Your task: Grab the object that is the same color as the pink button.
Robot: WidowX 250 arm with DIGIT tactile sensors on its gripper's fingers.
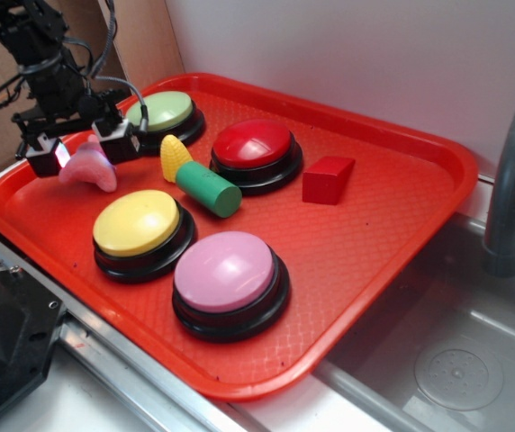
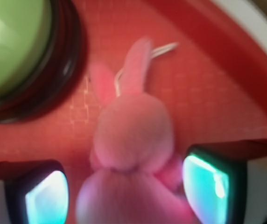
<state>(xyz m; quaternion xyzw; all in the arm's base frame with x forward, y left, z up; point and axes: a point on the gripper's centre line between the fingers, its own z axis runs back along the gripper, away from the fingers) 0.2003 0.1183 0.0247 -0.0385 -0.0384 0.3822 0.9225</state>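
The object is a small pink plush rabbit (image 1: 89, 169) lying at the back left of the red tray (image 1: 374, 225). In the wrist view the rabbit (image 2: 131, 140) fills the middle, ears pointing away, body between my two pads (image 2: 47, 198). My gripper (image 1: 82, 151) hangs over it, open, one finger on each side; a gap shows at the left pad, while the right pad is close to the toy's arm. The pink button (image 1: 229, 272), a pale pink dome on a black base, sits at the tray's front.
A green button (image 1: 166, 112) (image 2: 12, 46) stands right beside the rabbit. A yellow button (image 1: 140, 225), red button (image 1: 255, 147), yellow corn toy (image 1: 174, 155), green cylinder (image 1: 209, 188) and red block (image 1: 328, 179) share the tray. A sink with a grey faucet (image 1: 514, 180) lies to the right.
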